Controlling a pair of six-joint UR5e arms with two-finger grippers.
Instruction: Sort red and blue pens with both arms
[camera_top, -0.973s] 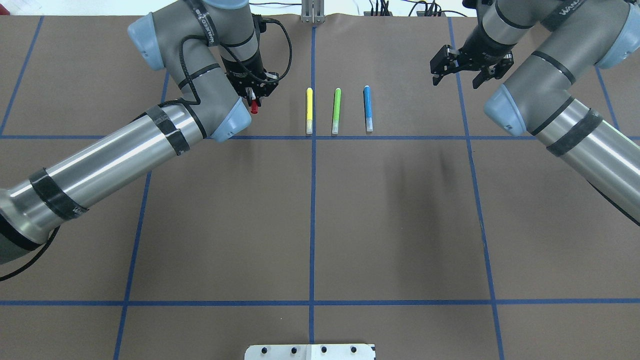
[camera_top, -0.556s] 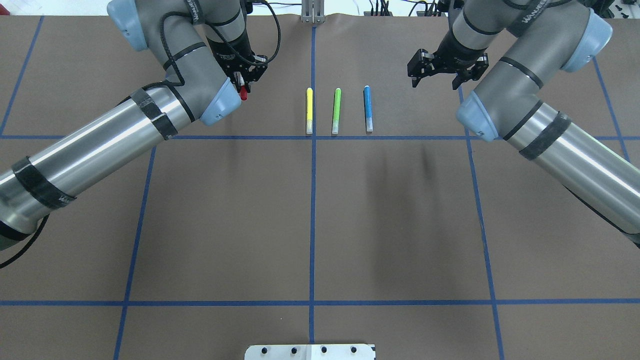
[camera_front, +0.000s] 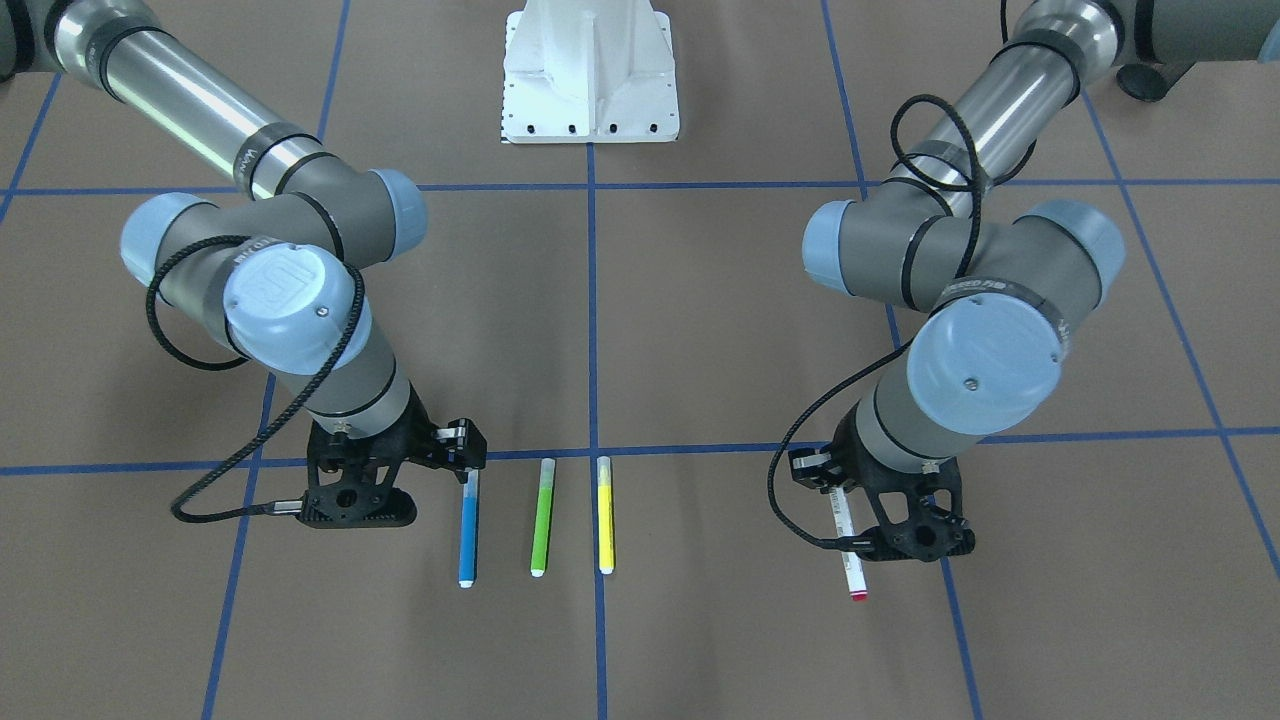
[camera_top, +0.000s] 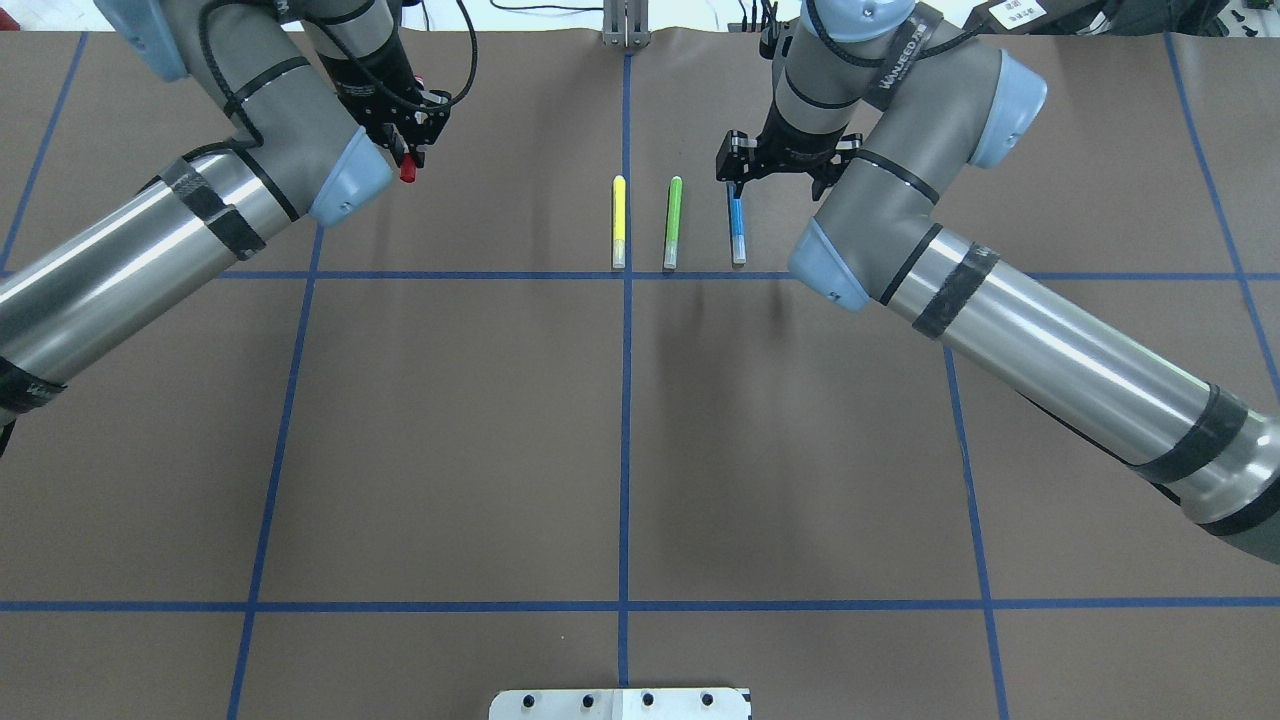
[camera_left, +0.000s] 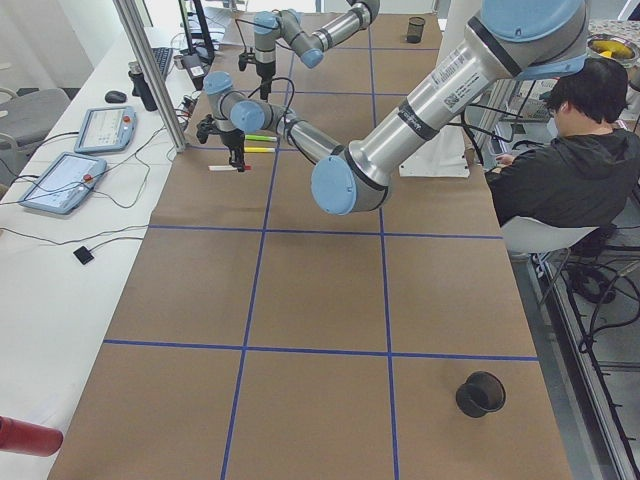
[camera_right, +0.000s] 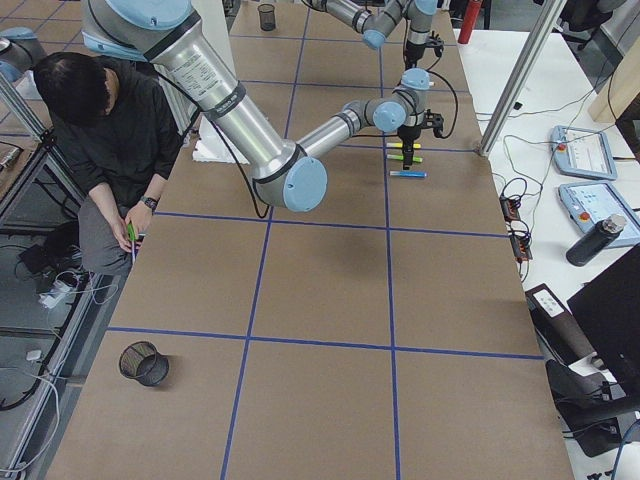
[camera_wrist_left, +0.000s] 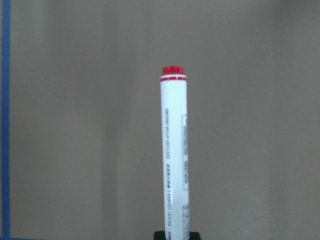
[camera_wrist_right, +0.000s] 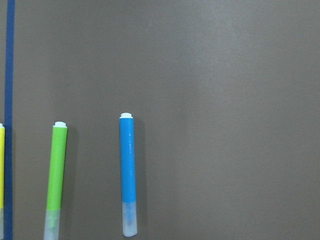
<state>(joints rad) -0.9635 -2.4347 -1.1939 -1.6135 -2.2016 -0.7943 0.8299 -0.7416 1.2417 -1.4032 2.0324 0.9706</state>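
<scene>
L gripper (camera_top: 408, 152) clamps red pen (camera_wrist_left: 173, 155); R gripper (camera_top: 778, 178) wide open over blue pen (camera_wrist_right: 128, 170), bare paper (camera_wrist_right: 225, 100) beside.

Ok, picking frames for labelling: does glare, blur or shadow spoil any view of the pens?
Overhead view: glare streak on the right arm, soft shadows on the paper. Right wrist view: blue pen sharp, thin shadow beside it. Left wrist view: red pen clear. Side views: pens too small to judge.
</scene>
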